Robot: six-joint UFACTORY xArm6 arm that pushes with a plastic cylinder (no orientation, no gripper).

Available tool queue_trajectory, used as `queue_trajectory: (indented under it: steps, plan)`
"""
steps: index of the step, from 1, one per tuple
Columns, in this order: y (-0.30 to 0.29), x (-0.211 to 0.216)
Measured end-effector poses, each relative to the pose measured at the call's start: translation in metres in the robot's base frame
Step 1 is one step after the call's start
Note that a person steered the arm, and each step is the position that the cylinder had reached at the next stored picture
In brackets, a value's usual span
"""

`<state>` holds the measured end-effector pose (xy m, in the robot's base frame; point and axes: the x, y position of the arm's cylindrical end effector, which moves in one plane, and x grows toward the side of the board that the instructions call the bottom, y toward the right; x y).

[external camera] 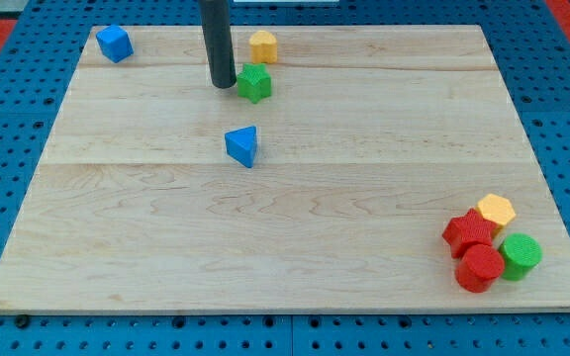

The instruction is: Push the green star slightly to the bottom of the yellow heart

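Observation:
The green star lies near the view's top, just below the yellow heart, almost touching it. My tip stands right beside the green star on its left, touching or nearly touching it. The dark rod rises from there out of the view's top.
A blue triangular block lies below the star. A blue cube sits at the top left corner of the wooden board. At the bottom right cluster a yellow hexagon, two red blocks and a green cylinder.

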<state>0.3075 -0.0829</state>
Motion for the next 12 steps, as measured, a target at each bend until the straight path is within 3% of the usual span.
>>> queue_trajectory:
  steps: [5,9,10,12]
  plan:
    - [-0.054,-0.026]
    - [-0.024,-0.027]
    - [0.009,-0.027]
    - [0.027,-0.006]
